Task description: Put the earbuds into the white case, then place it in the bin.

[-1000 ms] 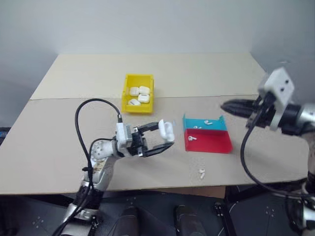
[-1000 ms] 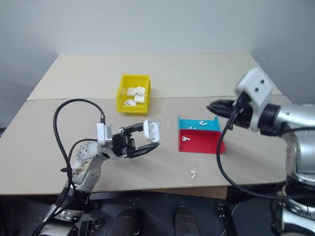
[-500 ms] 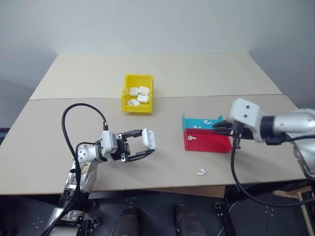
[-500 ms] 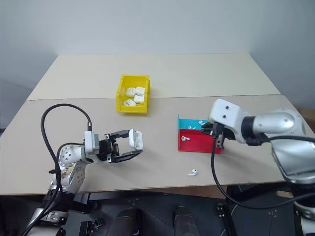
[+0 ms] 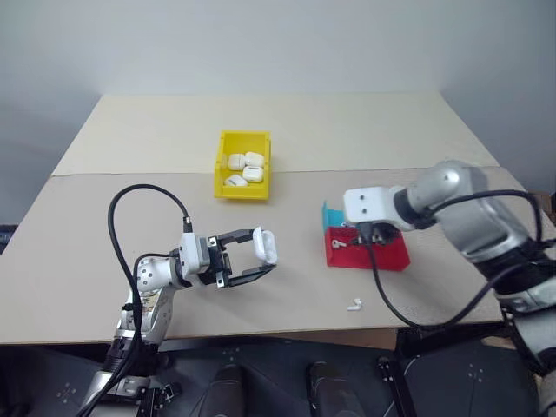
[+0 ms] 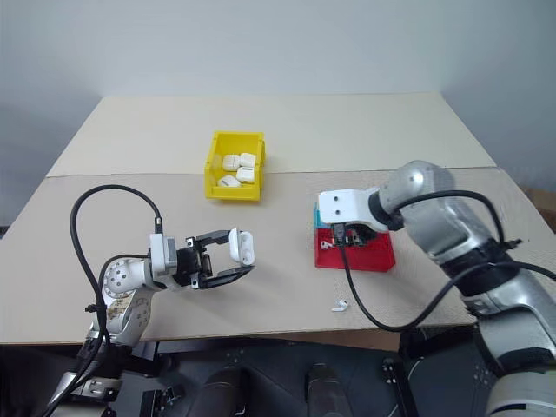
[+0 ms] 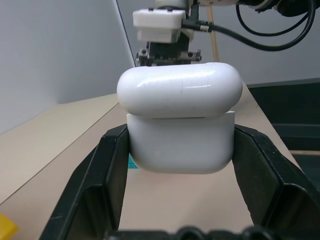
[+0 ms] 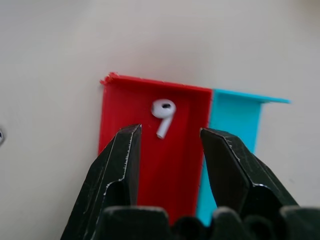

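My left gripper (image 5: 263, 257) is shut on the white case (image 5: 265, 245), held above the table with its lid uppermost; the case (image 7: 180, 120) sits between both fingers. My right gripper (image 5: 361, 233) points down over the red and blue tray, open, with nothing between its fingers. In the right wrist view one earbud (image 8: 163, 112) lies in the tray's red half, just beyond the gripper (image 8: 170, 137). A second earbud (image 5: 354, 304) lies on the table near the front edge. The yellow bin (image 5: 241, 193) stands further back, left of centre.
The red and blue tray (image 5: 387, 254) rests right of centre on the table, with the right arm's black cable hanging in front of it. Several white cases (image 5: 245, 167) lie in the bin. The table's front edge (image 5: 287, 333) runs close below the loose earbud.
My right arm has swung down and left from beside the tray to above it, turning its gripper downward and opening it wider. My left gripper with the case shifted slightly left, then stayed still.
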